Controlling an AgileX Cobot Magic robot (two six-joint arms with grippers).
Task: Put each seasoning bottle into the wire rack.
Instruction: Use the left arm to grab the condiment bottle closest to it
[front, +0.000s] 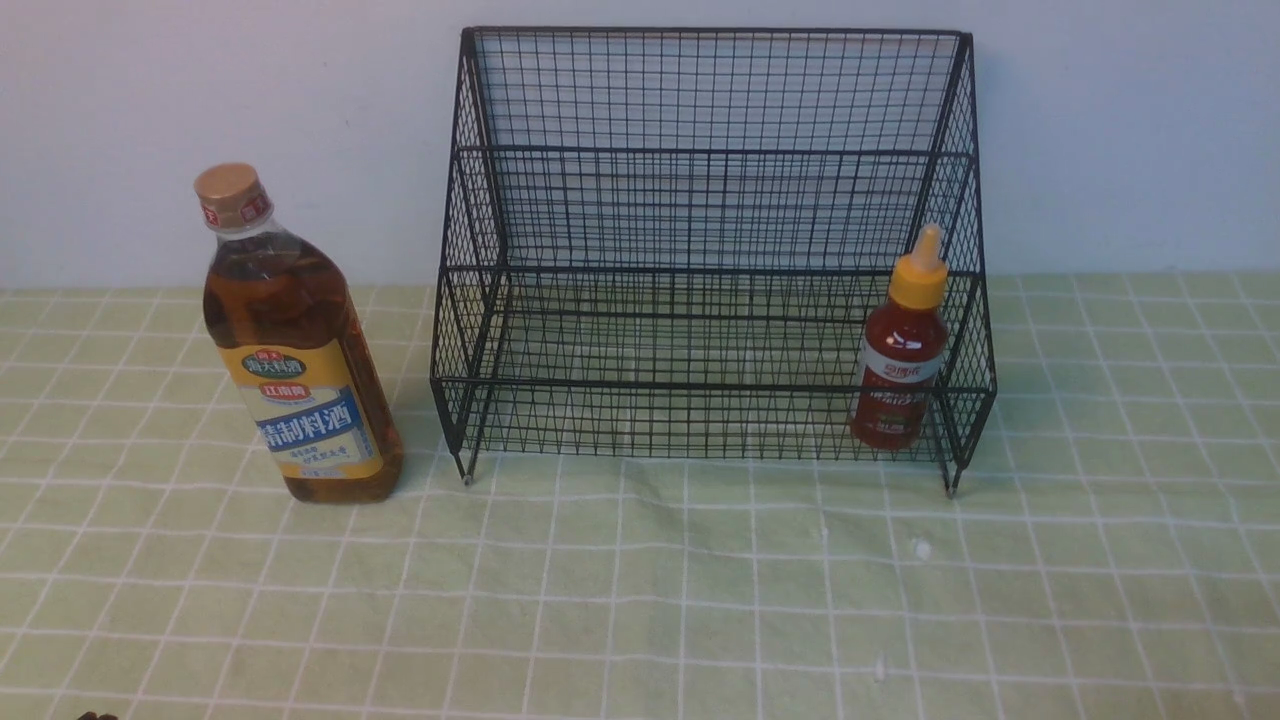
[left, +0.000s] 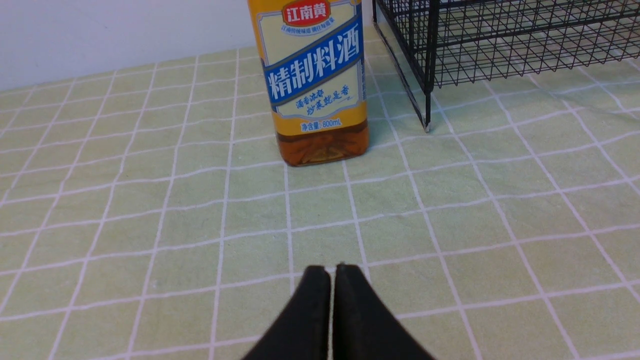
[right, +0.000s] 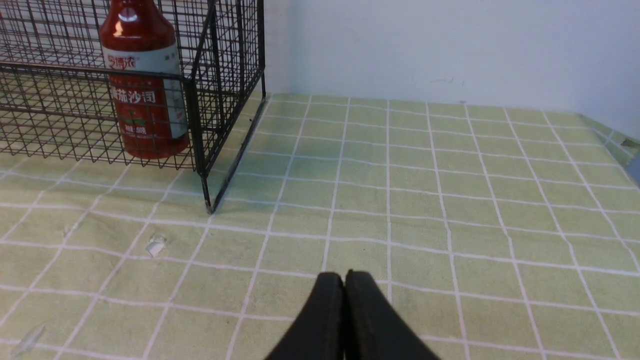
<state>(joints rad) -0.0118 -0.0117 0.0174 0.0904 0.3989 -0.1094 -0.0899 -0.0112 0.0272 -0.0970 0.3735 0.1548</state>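
Observation:
The black wire rack (front: 710, 200) stands at the back middle of the table. A small red sauce bottle (front: 900, 370) with a yellow nozzle cap stands upright inside the rack's lower tier, at its right end, also seen as the red bottle (right: 145, 95). The tall amber bottle (front: 295, 350) with tan cap and yellow-blue label stands on the cloth left of the rack; its lower part (left: 315, 85) shows ahead of my left gripper (left: 330, 270), which is shut and empty, well short of it. My right gripper (right: 344, 276) is shut and empty, on the near side of the rack's right corner (right: 200, 150).
A green checked tablecloth (front: 700, 580) covers the table. A pale wall (front: 1100, 130) rises right behind the rack. Small white specks (right: 156, 246) lie on the cloth near the rack's right leg. The table's right edge (right: 617, 142) shows in the right wrist view.

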